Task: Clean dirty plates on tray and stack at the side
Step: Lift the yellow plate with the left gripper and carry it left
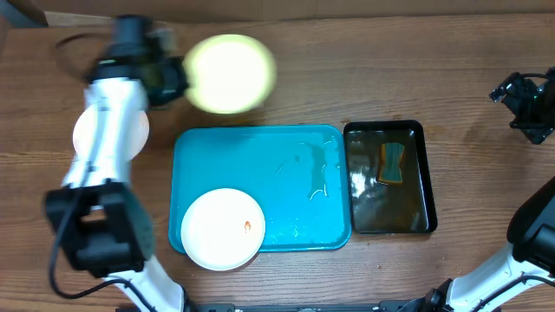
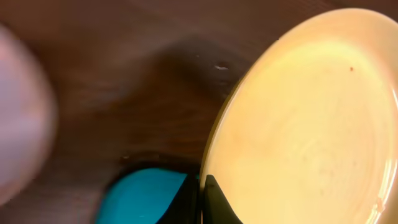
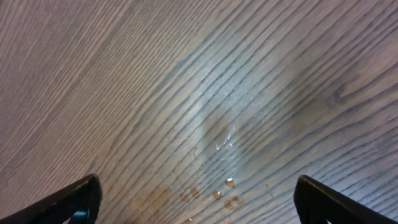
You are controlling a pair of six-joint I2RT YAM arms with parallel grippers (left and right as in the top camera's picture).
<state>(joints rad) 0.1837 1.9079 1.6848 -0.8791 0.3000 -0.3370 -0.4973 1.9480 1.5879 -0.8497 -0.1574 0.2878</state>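
Left end effector (image 1: 180, 81) is clenched on the rim of the pale yellow-green plate (image 1: 230, 74), held above the worktop (image 1: 390, 61) just beyond the far left corner of the tray (image 1: 295, 173). The wrist view shows its face nearly free of smears, so I judge it cleaned and due for stacking. A white plate (image 1: 140, 130) lies just left of the tray, partly under my left arm, and I take that as the base of the stack. To do this well I would level the held plate and centre it over that white plate. I would then lower until the two meet and only then let go, since a tilted drop risks a slide. One smeared white plate (image 1: 221, 230) sits in the tray's near left corner, not yet cleaned. Right end effector (image 3: 198, 202) is released and holds nothing, over wet-spotted worktop well right of the tray.
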